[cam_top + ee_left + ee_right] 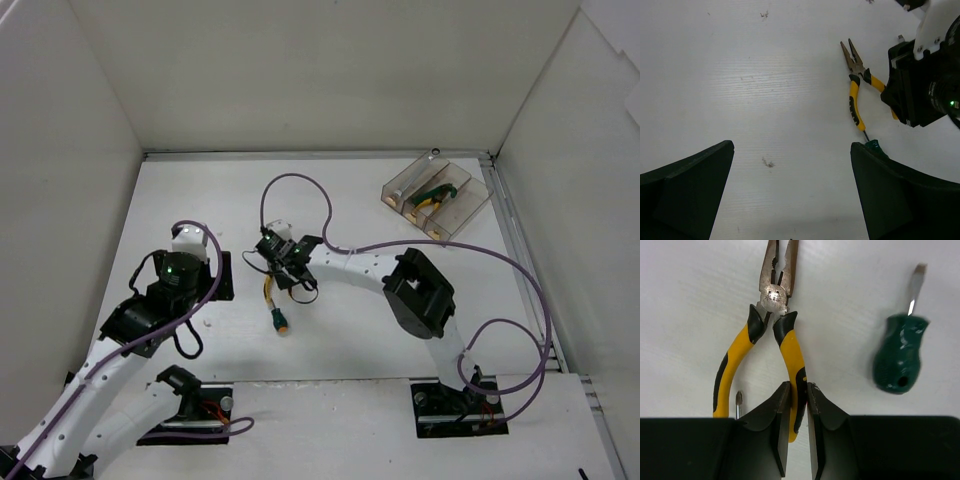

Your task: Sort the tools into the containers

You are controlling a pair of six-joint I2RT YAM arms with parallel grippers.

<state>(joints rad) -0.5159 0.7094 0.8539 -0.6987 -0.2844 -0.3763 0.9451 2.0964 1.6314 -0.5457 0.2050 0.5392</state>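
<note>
Right tool (797, 387): my fingers are pressed in on one handle of the yellow-handled pliers (788, 342), with the other handle left outside them.
Yellow-handled pliers: they lie left of centre on the surface (400, 330), nose pointing away from my wrist. I cannot tell whether they have lifted yet.
Why this grip: one handle is narrow enough to pinch. Taking it well back from the pivot keeps my fingers off the nose.
Green screwdriver (899, 357): loose on the surface just beside the pliers and not touching them, so the lift should not disturb it.
Left tool (792, 147): spread wide and holding nothing, it hangs over bare surface left of the pliers, out of the right arm's way.
Tray (470, 210): at the far right, well apart from the pliers. Green-handled pliers (435, 195) already sit in one compartment, so I judge this pair belongs with them.
</note>
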